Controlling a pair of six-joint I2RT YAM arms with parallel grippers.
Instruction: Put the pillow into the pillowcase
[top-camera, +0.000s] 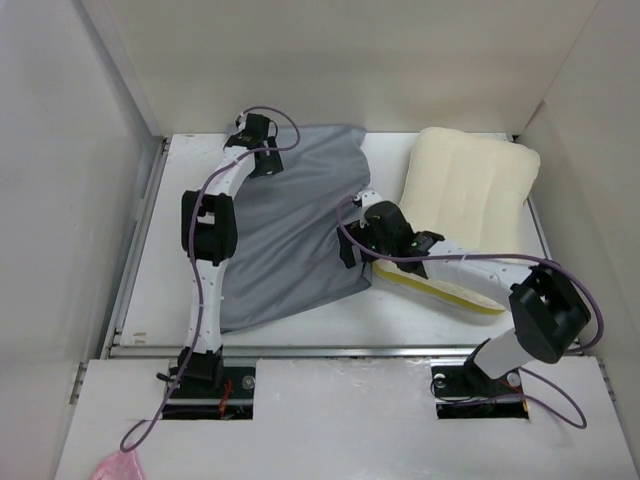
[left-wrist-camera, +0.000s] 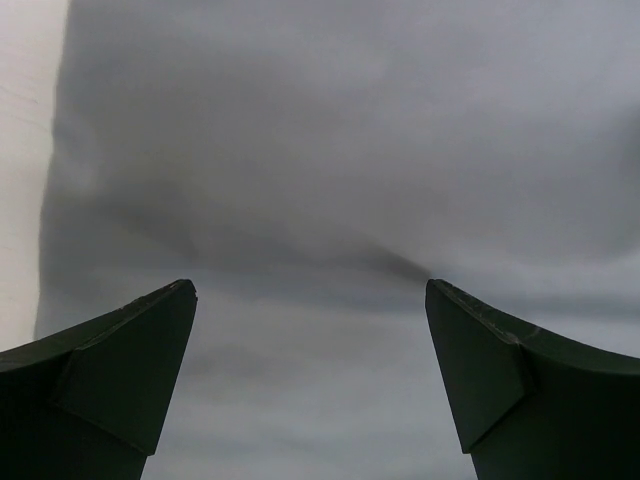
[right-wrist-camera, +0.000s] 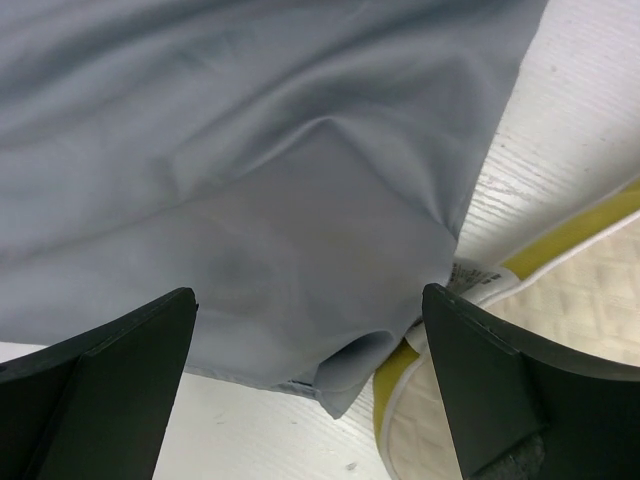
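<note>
The grey pillowcase (top-camera: 290, 230) lies wrinkled across the left and middle of the table. The cream pillow (top-camera: 465, 190) lies to its right, its yellow edge band (top-camera: 450, 292) facing the near side. My left gripper (top-camera: 266, 162) is open over the pillowcase's far left corner; the left wrist view shows only grey fabric (left-wrist-camera: 330, 150) between its spread fingers, around the gripper (left-wrist-camera: 310, 290). My right gripper (top-camera: 358, 256) is open over the pillowcase's right near corner. In the right wrist view the gripper (right-wrist-camera: 310, 295) straddles the fabric's corner (right-wrist-camera: 300, 200), beside the pillow's corner (right-wrist-camera: 580, 300) and its white label (right-wrist-camera: 472, 275).
White walls close in the table on the left, back and right. The white tabletop (top-camera: 330, 320) shows bare in front of the pillowcase, ending at a metal rail (top-camera: 330, 350). A pink object (top-camera: 118, 467) lies off the table at the bottom left.
</note>
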